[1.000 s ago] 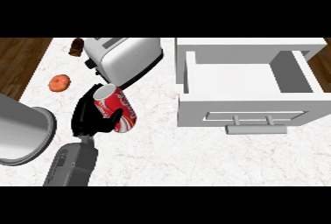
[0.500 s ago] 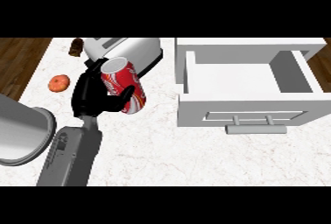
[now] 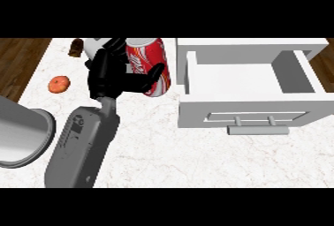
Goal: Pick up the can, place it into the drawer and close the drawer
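A red can (image 3: 150,59) with white lettering hangs above the white counter, tilted, just left of the drawer. My left hand (image 3: 106,76) is shut on it, with the thumb across the can's near side and the fingers hidden behind it. The grey forearm rises from the lower left. The white drawer (image 3: 248,108) stands pulled out at the right. Its inside is bare, and a bar handle (image 3: 257,129) is on its front. My right hand does not show.
A large grey cylinder (image 3: 20,132) fills the left edge. A small orange round thing (image 3: 59,84) lies on the counter left of the hand. A brown item (image 3: 76,47) and a white appliance (image 3: 96,44) sit at the back. Dark wood floor shows at the far left.
The left hand has carried the can up and to the right, from the middle of the counter to just beside the drawer's left wall. The drawer has not moved.
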Controlling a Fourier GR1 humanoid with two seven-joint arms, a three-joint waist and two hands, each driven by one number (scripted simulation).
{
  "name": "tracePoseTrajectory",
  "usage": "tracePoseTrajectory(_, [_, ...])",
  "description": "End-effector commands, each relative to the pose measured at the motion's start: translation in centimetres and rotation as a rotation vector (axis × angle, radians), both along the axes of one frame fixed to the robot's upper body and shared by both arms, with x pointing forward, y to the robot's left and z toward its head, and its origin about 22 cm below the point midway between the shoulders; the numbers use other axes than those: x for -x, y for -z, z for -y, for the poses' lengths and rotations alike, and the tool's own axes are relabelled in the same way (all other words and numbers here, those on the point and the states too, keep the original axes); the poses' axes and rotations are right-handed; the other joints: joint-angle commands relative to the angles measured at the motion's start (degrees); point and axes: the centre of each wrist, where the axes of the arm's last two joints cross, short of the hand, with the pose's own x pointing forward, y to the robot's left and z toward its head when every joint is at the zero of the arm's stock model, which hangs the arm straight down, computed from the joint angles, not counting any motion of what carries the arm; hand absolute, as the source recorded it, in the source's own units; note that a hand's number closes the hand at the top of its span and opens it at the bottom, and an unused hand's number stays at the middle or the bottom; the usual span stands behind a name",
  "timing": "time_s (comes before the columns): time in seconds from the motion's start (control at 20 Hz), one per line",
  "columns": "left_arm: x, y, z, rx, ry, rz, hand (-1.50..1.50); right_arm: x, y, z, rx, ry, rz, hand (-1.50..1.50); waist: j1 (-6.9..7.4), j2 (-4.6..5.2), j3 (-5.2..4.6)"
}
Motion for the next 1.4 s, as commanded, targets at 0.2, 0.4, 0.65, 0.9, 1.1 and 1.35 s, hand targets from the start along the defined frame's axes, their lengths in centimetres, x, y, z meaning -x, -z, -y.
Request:
tracePoseTrajectory(0.2, [-2.4, -4.6, 3.8, -0.017, 0.035, -0.012, 1.5, -1.2, 0.4, 1.1, 0.006, 0.006, -0.002, -1.5, -0.15, 0.12, 0.01])
tracePoseTrajectory(0.4, [-3.1, -4.8, 5.8, -0.025, 0.0, 0.009, 1.5, -1.5, 0.0, -0.8, -0.019, -0.033, 0.007, -1.5, -0.5, 0.16, 0.0])
tracePoseTrajectory(0.65, [-3.8, -7.1, 8.4, -0.057, -0.005, -0.005, 1.5, 0.1, -0.5, -0.7, -0.014, -0.02, -0.002, -1.5, -0.91, 0.1, 0.01])
tracePoseTrajectory(0.9, [-5.3, -9.1, 10.4, -0.055, 0.004, 0.005, 1.5, -2.4, 0.6, -0.7, -0.028, -0.02, 0.023, -1.5, -1.08, 0.37, 0.03])
tracePoseTrajectory(1.1, [-5.2, -7.8, 11.8, -0.08, 0.015, -0.022, 1.5, -1.6, -0.8, -1.5, 0.005, -0.03, 0.022, -1.5, -1.62, 0.33, 0.01])
tracePoseTrajectory(1.35, [-5.6, -8.0, 12.7, -0.078, 0.028, -0.023, 1.5, -2.1, 0.3, -0.1, -0.015, -0.019, 0.012, -1.5, -1.42, 0.35, 0.03])
